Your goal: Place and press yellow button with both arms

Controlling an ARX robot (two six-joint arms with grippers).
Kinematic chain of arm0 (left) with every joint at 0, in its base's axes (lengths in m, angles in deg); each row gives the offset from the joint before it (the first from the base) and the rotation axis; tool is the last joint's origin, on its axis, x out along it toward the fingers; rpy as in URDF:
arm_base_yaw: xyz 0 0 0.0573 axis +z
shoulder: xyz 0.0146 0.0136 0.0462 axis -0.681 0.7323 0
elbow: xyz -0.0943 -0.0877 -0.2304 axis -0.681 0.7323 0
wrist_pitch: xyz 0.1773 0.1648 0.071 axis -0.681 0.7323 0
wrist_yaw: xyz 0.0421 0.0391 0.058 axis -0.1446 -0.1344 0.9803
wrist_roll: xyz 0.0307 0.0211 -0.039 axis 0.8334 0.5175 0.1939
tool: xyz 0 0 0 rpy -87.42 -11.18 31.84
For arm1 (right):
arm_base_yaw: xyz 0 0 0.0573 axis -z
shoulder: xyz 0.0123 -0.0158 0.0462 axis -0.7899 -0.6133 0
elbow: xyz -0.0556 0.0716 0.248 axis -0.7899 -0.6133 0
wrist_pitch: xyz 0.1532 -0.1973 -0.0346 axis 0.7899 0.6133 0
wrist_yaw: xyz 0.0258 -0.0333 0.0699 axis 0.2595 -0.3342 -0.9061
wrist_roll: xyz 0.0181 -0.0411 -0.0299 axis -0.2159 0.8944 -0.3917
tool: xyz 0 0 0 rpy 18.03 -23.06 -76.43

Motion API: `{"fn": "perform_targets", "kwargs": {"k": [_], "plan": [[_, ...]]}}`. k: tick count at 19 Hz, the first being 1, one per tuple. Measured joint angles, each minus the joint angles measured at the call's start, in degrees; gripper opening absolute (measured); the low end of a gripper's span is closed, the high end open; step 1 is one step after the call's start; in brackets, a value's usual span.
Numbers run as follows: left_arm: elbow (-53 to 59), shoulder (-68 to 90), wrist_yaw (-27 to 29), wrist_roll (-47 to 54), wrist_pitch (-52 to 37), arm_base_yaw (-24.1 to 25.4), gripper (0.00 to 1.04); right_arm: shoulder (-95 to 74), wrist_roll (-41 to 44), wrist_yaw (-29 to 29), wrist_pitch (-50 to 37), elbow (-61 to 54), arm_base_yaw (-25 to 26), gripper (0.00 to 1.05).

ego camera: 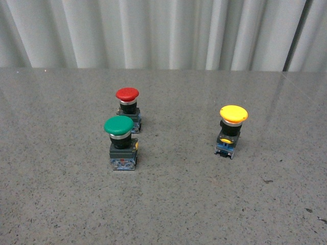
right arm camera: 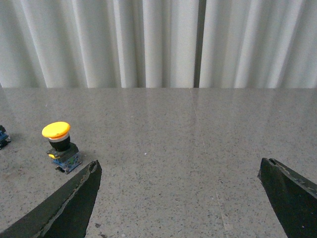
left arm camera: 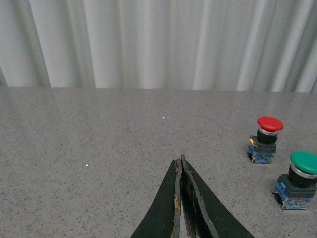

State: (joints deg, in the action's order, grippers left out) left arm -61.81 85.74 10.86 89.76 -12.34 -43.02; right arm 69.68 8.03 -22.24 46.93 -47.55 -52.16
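The yellow button (ego camera: 232, 130) stands upright on the grey table, right of centre in the front view, with its yellow cap on top and its blue-grey block below. The right wrist view also catches the yellow button (right arm camera: 59, 146), beyond and outside one finger of my open right gripper (right arm camera: 181, 166), which holds nothing. My left gripper (left arm camera: 181, 161) is shut with its black fingertips pressed together, empty, well away from the buttons. Only a sliver of my left arm shows in the front view.
A green-capped button (ego camera: 121, 143) and a red-capped button (ego camera: 127, 108) stand close together left of centre, also seen as the green-capped button (left arm camera: 299, 178) and the red-capped button (left arm camera: 266, 139) in the left wrist view. White curtain (ego camera: 163, 30) hangs behind the speckled table (ego camera: 179, 204).
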Motion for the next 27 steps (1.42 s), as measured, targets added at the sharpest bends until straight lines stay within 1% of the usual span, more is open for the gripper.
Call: {"fn": "perform_targets", "kwargs": {"k": [5,7,9,11,12,24,25,26,27], "plan": [[1.33,-4.76,0.0,0.0,3.37,0.0,0.02,0.0,0.0,0.02,0.0,0.0,0.0,0.98],[2.8,-6.38,-0.02,0.0,2.49,0.0,0.02,0.0,0.0,0.02,0.0,0.0,0.0,0.98],[2.82,-8.98,0.0,0.0,5.27,0.0,0.02,0.0,0.0,0.02,0.0,0.0,0.0,0.98],[2.82,-14.71,0.02,0.0,10.86,0.0,0.02,0.0,0.0,0.02,0.0,0.0,0.0,0.98],[2.78,-24.37,0.04,0.0,21.4,0.0,0.02,0.0,-0.02,0.0,0.02,0.0,0.0,0.98],[2.78,-24.33,0.02,0.0,21.49,0.0,0.02,0.0,0.0,0.0,0.0,0.0,0.0,0.98],[2.78,-24.33,0.02,-0.07,21.4,0.0,0.03,0.0,0.0,0.0,-0.02,0.0,0.0,0.98],[2.78,-24.33,0.02,-0.07,21.4,0.0,0.11,0.0,0.0,0.02,0.0,0.0,0.0,0.98],[2.78,-24.33,0.02,-0.07,21.42,0.0,0.23,0.0,0.0,0.0,0.0,0.0,0.0,0.98]]}}
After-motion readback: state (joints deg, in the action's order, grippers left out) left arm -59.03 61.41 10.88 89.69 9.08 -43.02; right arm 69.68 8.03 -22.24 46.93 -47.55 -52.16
